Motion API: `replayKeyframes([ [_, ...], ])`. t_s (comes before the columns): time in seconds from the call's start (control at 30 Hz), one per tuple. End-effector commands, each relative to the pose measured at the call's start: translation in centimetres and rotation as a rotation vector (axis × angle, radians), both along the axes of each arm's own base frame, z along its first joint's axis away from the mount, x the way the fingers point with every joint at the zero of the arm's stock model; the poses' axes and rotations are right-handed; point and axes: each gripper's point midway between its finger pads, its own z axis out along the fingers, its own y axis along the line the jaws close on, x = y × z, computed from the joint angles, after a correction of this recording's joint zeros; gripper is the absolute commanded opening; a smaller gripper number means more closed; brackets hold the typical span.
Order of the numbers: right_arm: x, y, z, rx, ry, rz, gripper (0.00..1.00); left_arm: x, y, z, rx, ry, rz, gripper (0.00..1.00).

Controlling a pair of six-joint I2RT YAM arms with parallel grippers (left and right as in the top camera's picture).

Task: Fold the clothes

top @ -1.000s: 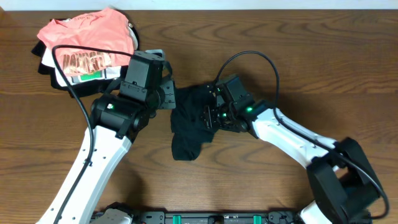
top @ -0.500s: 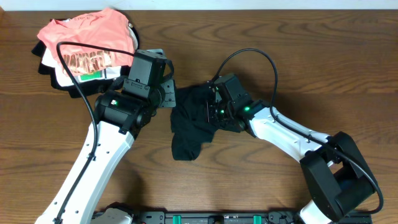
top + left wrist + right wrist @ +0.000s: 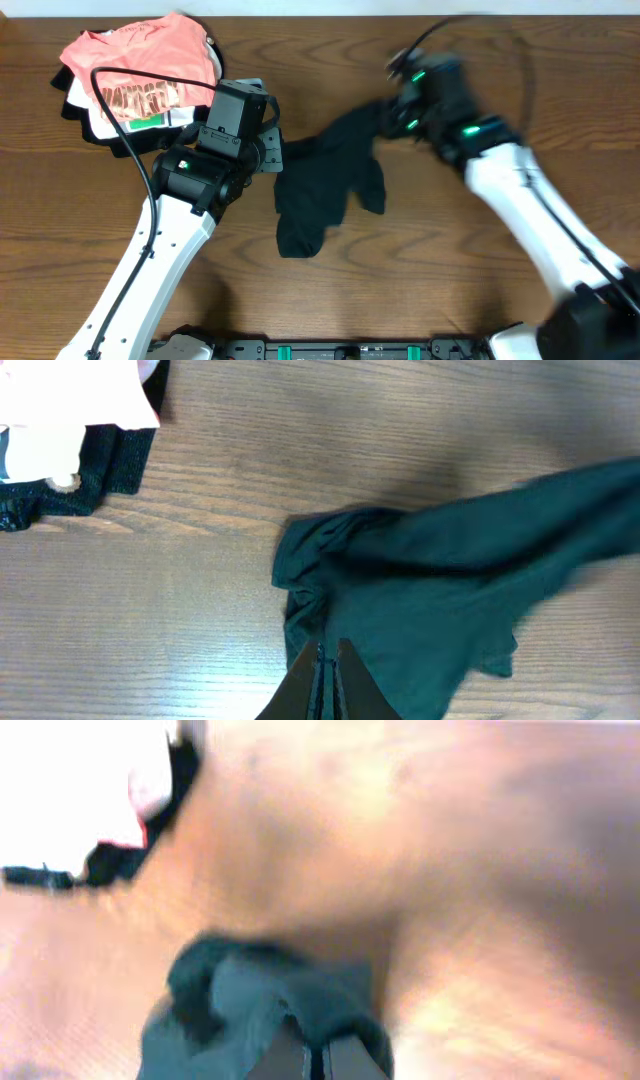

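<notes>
From above, the black garment (image 3: 325, 190) lies on the wooden table (image 3: 430, 290) between the two arms, one corner drawn out toward the upper right. There the right gripper (image 3: 392, 112), blurred, is clenched on the cloth. The left gripper (image 3: 273, 152) hovers by the garment's left edge. The cloth looks light, limp and wrinkly, so it should sag and bunch wherever it is not held; corners and hems seem the best places to take hold. A pile at the far left, with a pink shirt (image 3: 140, 50) over a white garment (image 3: 100, 118), lies well apart from the black one, and the left arm stands between them. The left wrist view shows the fingers shut and empty above the garment (image 3: 430, 590), which spreads away to the right; the pile's dark edge (image 3: 90, 495) shows at the top left. The right wrist view is smeared, yet the closed fingertips (image 3: 330, 1055) have bunched fabric (image 3: 240, 1005) around them.
</notes>
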Motion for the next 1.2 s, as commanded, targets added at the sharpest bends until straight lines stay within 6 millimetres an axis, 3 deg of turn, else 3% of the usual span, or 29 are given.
replayKeyframes([
  [0.0,0.9,-3.6,4.2,-0.071,-0.114,-0.008,0.01,0.1,-0.5,0.2,-0.026,0.006,-0.017,0.06],
  [0.2,1.1,-8.4,3.8,-0.121,-0.079,-0.081,0.01,-0.6,-1.9,-0.1,-0.089,0.038,-0.073,0.06],
  [0.27,1.2,-9.1,3.7,-0.127,-0.075,-0.091,0.01,-0.9,-2.5,-0.5,-0.111,0.058,-0.093,0.07],
  [0.4,1.4,-9.4,3.8,-0.126,-0.081,-0.099,0.01,-1.8,-4.1,-2.2,-0.117,0.115,-0.146,0.07],
  [0.7,1.5,-9.4,3.9,-0.125,-0.086,-0.101,0.01,-4.4,-10.1,-7.6,-0.035,0.265,-0.340,0.06],
  [0.87,1.7,-10.0,4.0,-0.124,-0.090,-0.115,0.01,-5.5,-12.7,-9.6,-0.016,0.302,-0.400,0.07],
  [1.17,1.9,-11.5,4.0,-0.124,-0.084,-0.152,0.01,-5.0,-16.9,-11.8,-0.116,0.322,-0.293,0.06],
])
